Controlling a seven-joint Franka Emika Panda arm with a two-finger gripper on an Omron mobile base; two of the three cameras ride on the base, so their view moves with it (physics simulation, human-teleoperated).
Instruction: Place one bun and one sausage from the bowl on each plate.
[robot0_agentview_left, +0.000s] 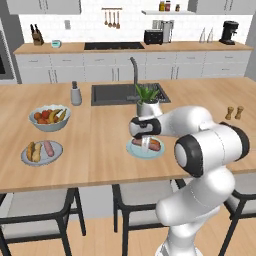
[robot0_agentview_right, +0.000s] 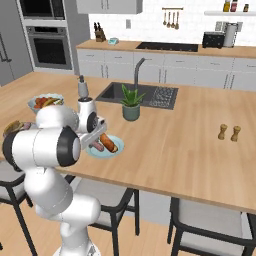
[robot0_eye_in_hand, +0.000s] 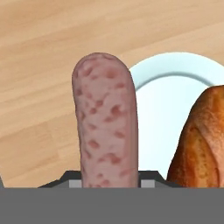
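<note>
One sausage (robot0_eye_in_hand: 105, 122) stands lengthwise up the middle of the hand view, its lower end clamped in the end effector (robot0_eye_in_hand: 109, 183), whose dark tips close on it from either side at the bottom of the frame. Just to its right in that view lies one orange bun (robot0_eye_in_hand: 201, 140), on a pale plate (robot0_eye_in_hand: 166, 83) that fills the right half behind it; the sausage hangs over the plate's left rim and the wooden surface (robot0_eye_in_hand: 39, 65) beyond.

In the left base view the end effector (robot0_agentview_left: 145, 145) hovers over this near plate (robot0_agentview_left: 145, 151) at centre frame, with the orange bun (robot0_agentview_left: 153, 145) across it. A second plate (robot0_agentview_left: 42, 153) sits at the left edge of the frame, carrying one tan bun (robot0_agentview_left: 33, 151) and one more sausage (robot0_agentview_left: 48, 148), side by side. That makes two plates, two buns and two sausages.

Above the left plate is a fruit bowl (robot0_agentview_left: 49, 118). A potted plant (robot0_agentview_left: 147, 100) stands just behind the near plate, with a sink (robot0_agentview_left: 120, 93) further back and two small shakers (robot0_agentview_left: 234, 112) at the right.
</note>
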